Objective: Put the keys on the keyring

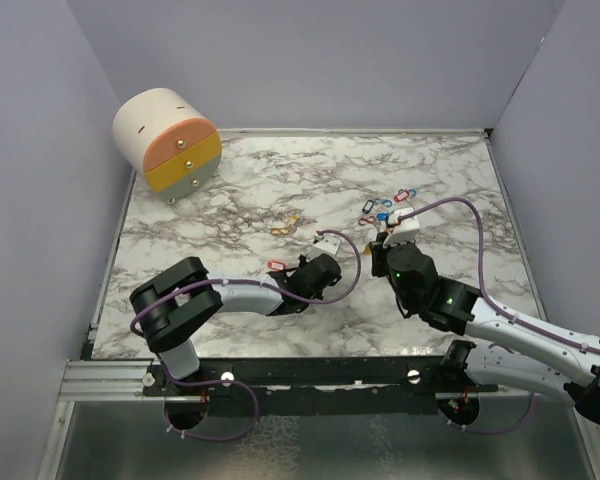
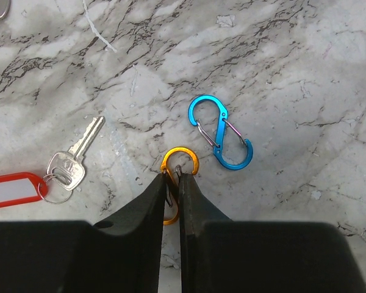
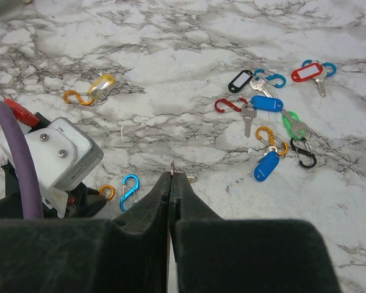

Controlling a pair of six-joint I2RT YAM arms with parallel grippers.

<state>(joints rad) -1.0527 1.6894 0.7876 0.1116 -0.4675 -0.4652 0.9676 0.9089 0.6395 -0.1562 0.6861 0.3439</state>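
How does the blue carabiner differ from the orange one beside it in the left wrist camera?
The orange carabiner is pinched between the left gripper's fingers, while the blue carabiner lies free on the marble table. The blue carabiner shows whole; the orange carabiner's lower half is hidden by the fingers. Both are S-shaped metal clips, close together but not touching.

The left gripper's (image 2: 173,176) black fingers are pinched on a small orange S-shaped metal carabiner (image 2: 180,150) on the white marble table (image 2: 293,73). A blue S-shaped metal carabiner (image 2: 222,131) lies just beside it. To the left lies a silver key (image 2: 79,152), ringed to a red oblong plastic tag (image 2: 15,190).
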